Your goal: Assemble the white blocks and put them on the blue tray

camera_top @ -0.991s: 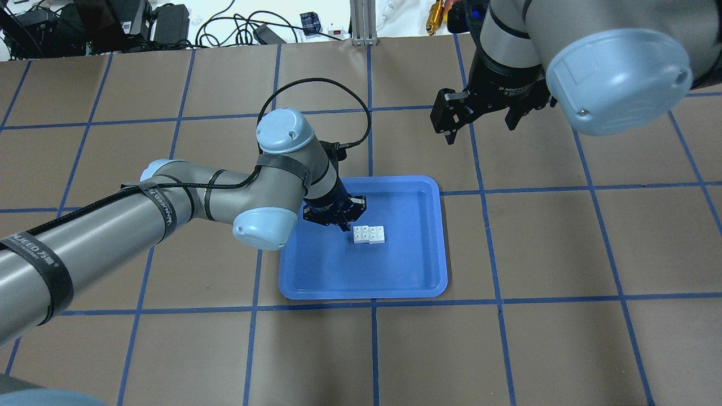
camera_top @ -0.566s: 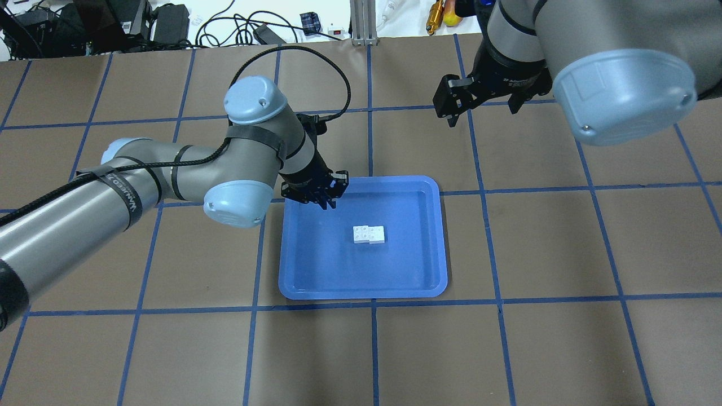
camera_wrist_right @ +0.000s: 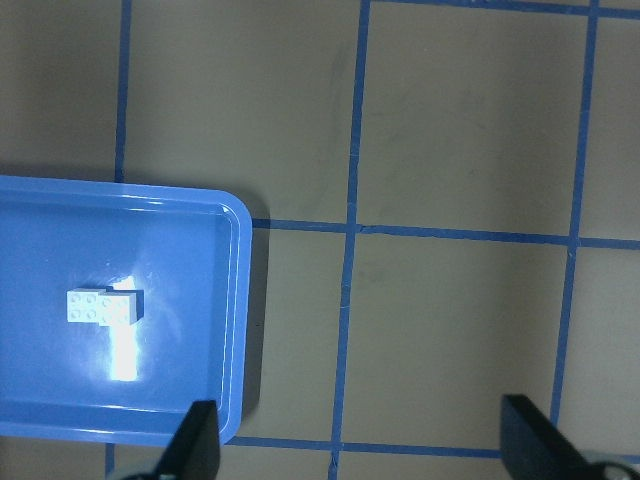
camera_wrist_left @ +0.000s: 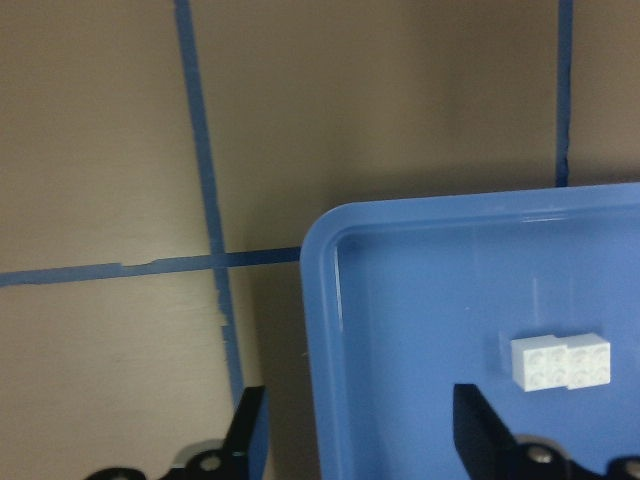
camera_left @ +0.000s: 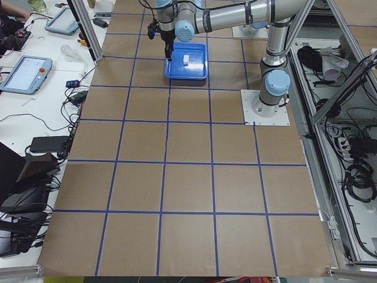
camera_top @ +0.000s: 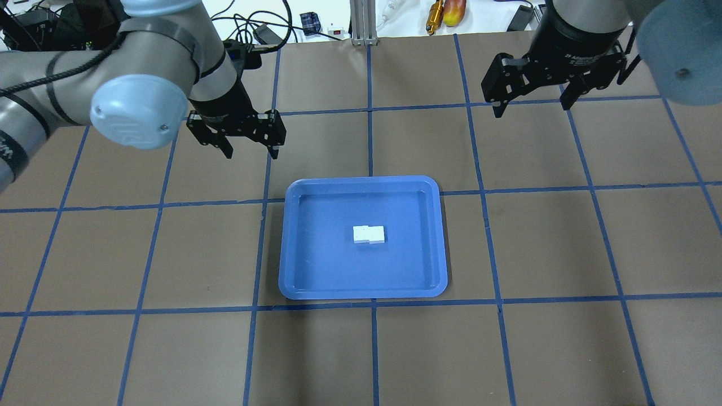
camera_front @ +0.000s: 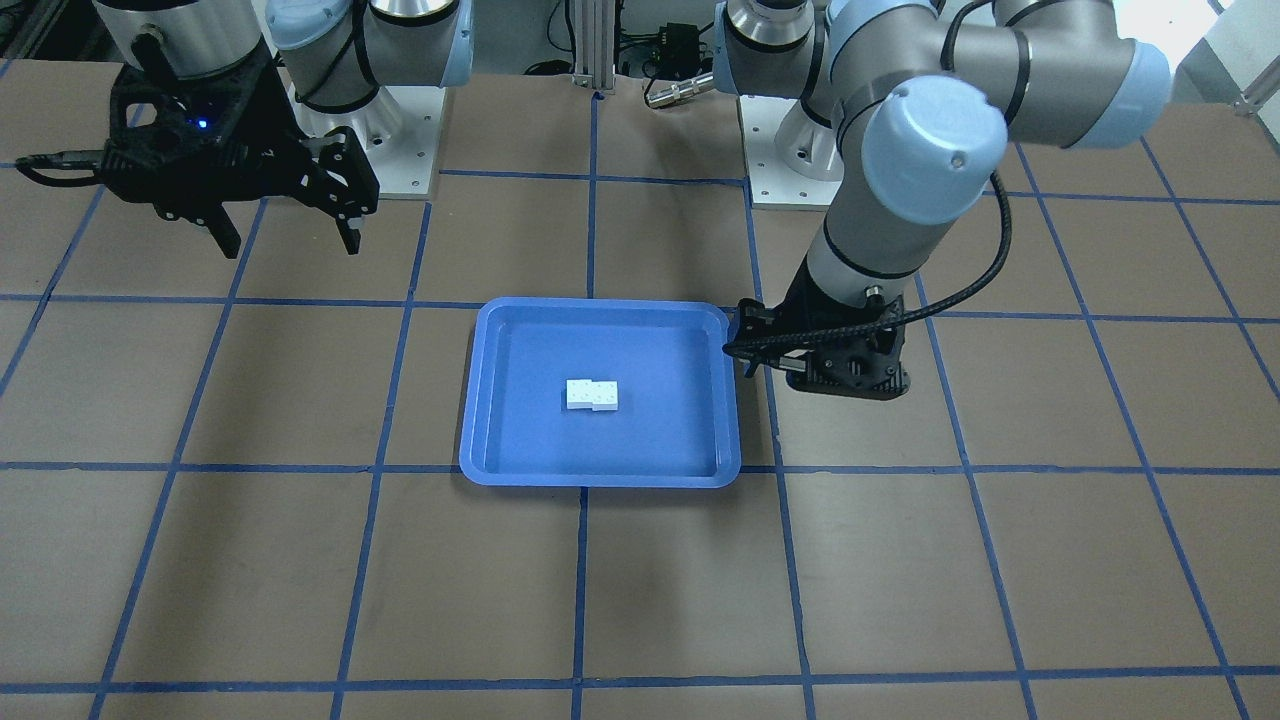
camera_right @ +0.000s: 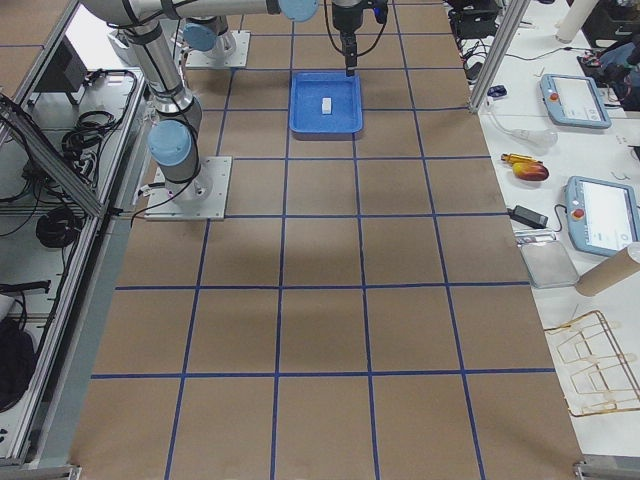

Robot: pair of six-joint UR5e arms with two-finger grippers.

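The two white blocks sit joined side by side, slightly offset, near the middle of the blue tray. They also show in the front view, the left wrist view and the right wrist view. My left gripper is open and empty, above the table beyond the tray's far left corner. My right gripper is open and empty, high over the table far to the tray's back right. In the front view the right gripper hangs open at the upper left.
The table is brown paper with a blue tape grid. Cables, boxes and hand tools lie beyond its far edge. The arm bases stand at the robot's side of the table.
My left gripper has lifted off the tray and moved away to the back left, leaving the joined blocks where they lay. My right gripper has moved right and back.
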